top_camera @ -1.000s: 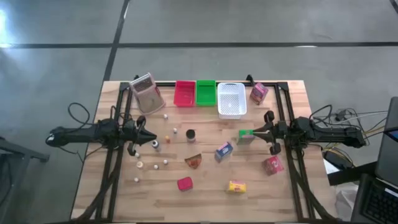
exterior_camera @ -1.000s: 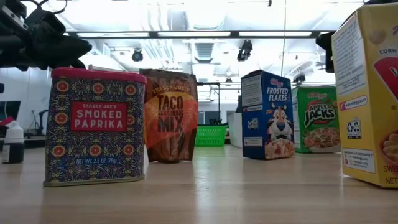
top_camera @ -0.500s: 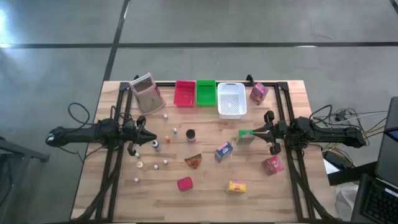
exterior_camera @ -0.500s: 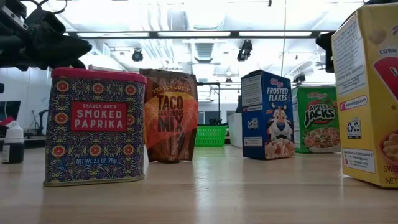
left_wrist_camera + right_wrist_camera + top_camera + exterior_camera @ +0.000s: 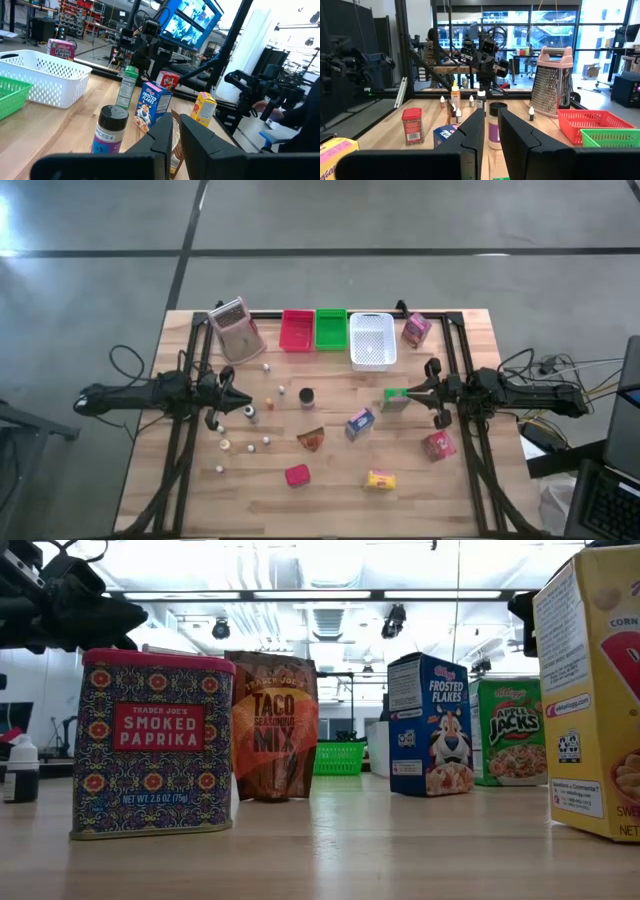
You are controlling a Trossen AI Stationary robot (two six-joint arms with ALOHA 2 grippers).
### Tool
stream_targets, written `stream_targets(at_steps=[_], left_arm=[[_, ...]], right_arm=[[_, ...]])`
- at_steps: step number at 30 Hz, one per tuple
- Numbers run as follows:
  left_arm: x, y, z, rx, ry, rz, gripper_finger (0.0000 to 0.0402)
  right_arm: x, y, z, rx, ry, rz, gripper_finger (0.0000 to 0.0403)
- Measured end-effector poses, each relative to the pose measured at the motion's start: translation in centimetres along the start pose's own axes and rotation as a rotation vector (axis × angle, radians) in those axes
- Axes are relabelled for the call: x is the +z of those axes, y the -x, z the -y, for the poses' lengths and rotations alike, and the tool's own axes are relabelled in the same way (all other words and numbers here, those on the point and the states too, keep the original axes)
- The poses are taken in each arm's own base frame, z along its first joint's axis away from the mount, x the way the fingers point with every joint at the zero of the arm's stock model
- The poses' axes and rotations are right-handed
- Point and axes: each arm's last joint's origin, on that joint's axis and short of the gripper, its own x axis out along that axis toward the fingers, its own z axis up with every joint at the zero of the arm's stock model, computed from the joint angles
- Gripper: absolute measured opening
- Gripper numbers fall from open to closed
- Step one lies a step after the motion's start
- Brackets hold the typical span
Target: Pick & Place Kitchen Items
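Nothing shifting since the earlier frames: both arms and every item sitting exactly as before. Left end effector [image 5: 243, 400] hovering over the left side of the worktop [image 5: 330, 490], fingers nearly closed with only a thin gap, holding nothing. Right end effector [image 5: 410, 394] hovering at the right side, pointing inward, fingers likewise almost together and gripping nothing.

Kitchen items lying spread across the worktop: dark jar [image 5: 307, 397] near the middle, orange-brown wedge [image 5: 311, 439] just below it, blue packet [image 5: 360, 423] to its right, green packet [image 5: 396, 399] just beside the right end effector. Red tin [image 5: 297, 475] and yellow packet [image 5: 380, 480] resting toward the near edge, red packet [image 5: 438, 445] under the right arm, pink packet [image 5: 416, 330] at the far right corner. Tiny pale bottles [image 5: 246, 445] standing scattered near the left end effector.

Red tray [image 5: 296, 330], green tray [image 5: 331, 328] and white tray [image 5: 372, 340] lining the far edge, grater [image 5: 236, 330] leaning to their left.
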Motion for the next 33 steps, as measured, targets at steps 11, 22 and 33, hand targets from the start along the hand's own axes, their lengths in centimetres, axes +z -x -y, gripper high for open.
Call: stream_targets(at_steps=[11,22,33], left_arm=[[0.0,0.0,0.0,0.000,0.000,0.000,0.0039],[0.0,0.0,0.0,0.000,0.000,0.000,0.0039],[0.0,0.0,0.0,0.000,0.000,0.000,0.0039]], right_arm=[[0.0,0.0,0.0,0.000,0.004,0.000,0.0052],[1.6,0.1,-0.1,0.015,-0.071,0.164,0.0052],[4.7,1.2,-0.1,-0.005,-0.135,0.505,0.0052]])
